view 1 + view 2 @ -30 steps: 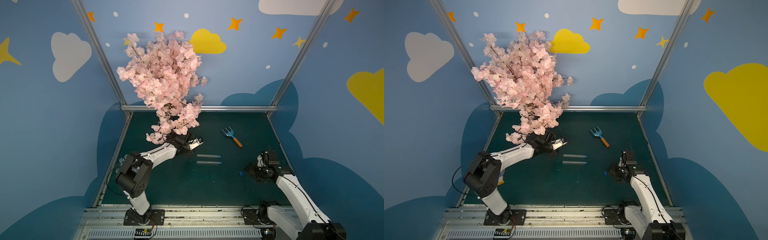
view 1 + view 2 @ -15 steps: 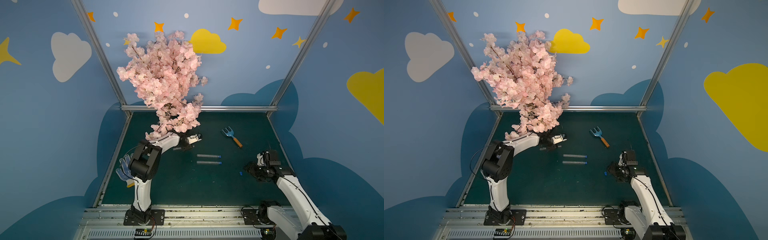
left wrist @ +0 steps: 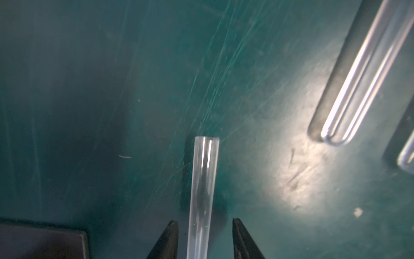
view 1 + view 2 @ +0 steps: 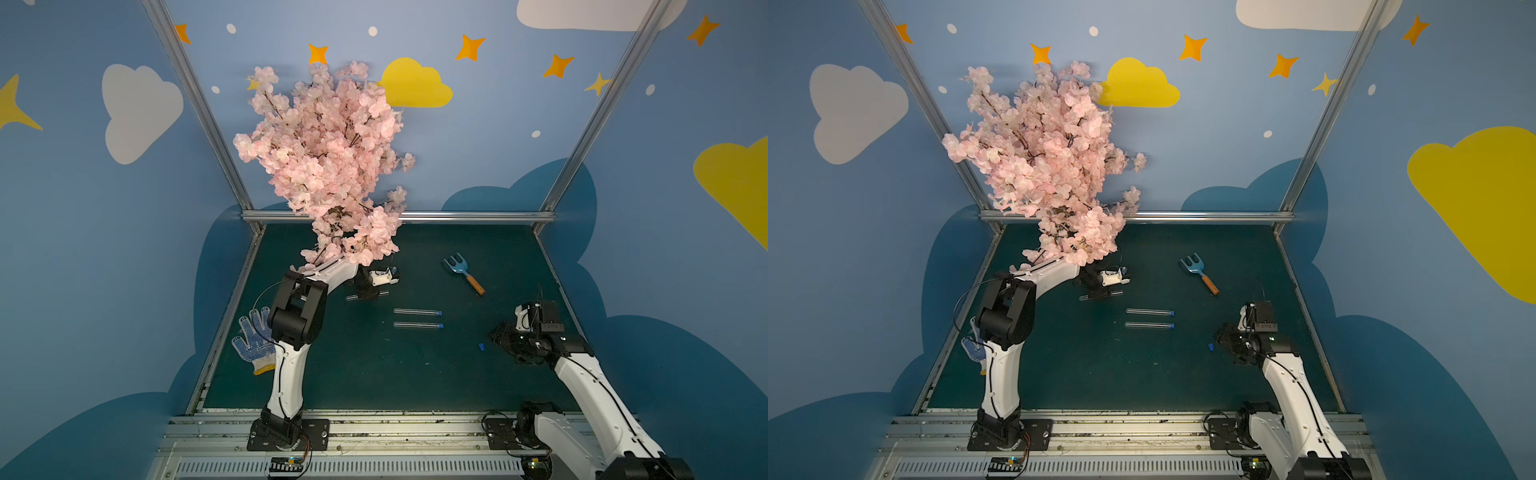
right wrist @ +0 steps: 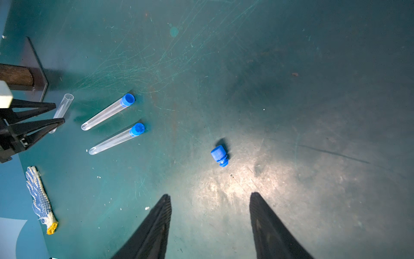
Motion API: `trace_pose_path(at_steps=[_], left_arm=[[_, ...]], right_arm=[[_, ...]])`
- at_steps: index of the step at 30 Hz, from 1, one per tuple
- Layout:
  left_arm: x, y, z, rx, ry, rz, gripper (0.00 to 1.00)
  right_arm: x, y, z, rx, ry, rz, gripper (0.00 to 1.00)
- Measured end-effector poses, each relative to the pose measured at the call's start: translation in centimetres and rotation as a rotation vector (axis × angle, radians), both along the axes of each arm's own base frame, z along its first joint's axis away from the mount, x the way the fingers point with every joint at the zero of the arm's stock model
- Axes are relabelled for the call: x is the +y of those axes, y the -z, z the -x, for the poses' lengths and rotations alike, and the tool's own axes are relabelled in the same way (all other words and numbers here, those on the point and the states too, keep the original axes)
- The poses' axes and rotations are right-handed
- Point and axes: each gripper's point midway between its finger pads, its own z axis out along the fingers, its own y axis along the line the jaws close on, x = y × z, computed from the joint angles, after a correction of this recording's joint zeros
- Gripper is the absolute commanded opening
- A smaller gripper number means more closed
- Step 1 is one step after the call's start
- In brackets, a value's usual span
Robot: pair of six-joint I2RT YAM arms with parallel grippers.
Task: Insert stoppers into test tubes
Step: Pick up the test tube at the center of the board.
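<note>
- Left pincer (image 3: pixel 203 220) stands released astride the last uncapped test tube (image 3: pixel 202 179), which lies on the bench (image 3: pixel 89 89); I see gaps on both sides, no grip yet
- Right pincer (image 5: pixel 209 195) gapes empty just short of the loose stopper (image 5: pixel 220 155)
- Two other tubes (image 5: pixel 107 112) lie capped, so I judge this the third pairing; next I must clench on both, then line up plug and mouth

Shows one clear stoppered tube (image 5: pixel 105 113) lying parallel beside another stoppered tube (image 5: pixel 112 141), a third open tube (image 5: pixel 61 109) nearby, a loose blue stopper (image 5: pixel 220 155) well apart.
</note>
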Motion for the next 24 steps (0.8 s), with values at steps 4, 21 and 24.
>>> trace_pose_path(at_steps=[4, 21, 24], left_arm=[[0.7, 0.6, -0.1, 0.022, -0.003, -0.011, 0.32], [1.1, 0.8, 0.0, 0.031, 0.026, -0.038, 0.08], [1.1, 0.8, 0.0, 0.027, 0.030, -0.040, 0.07]], right_arm=[[0.0, -0.1, 0.0, -0.003, 0.000, -0.001, 0.58], [0.2, -1.1, -0.1, -0.043, 0.000, -0.023, 0.57], [0.2, -1.1, -0.1, -0.044, 0.000, -0.024, 0.57]])
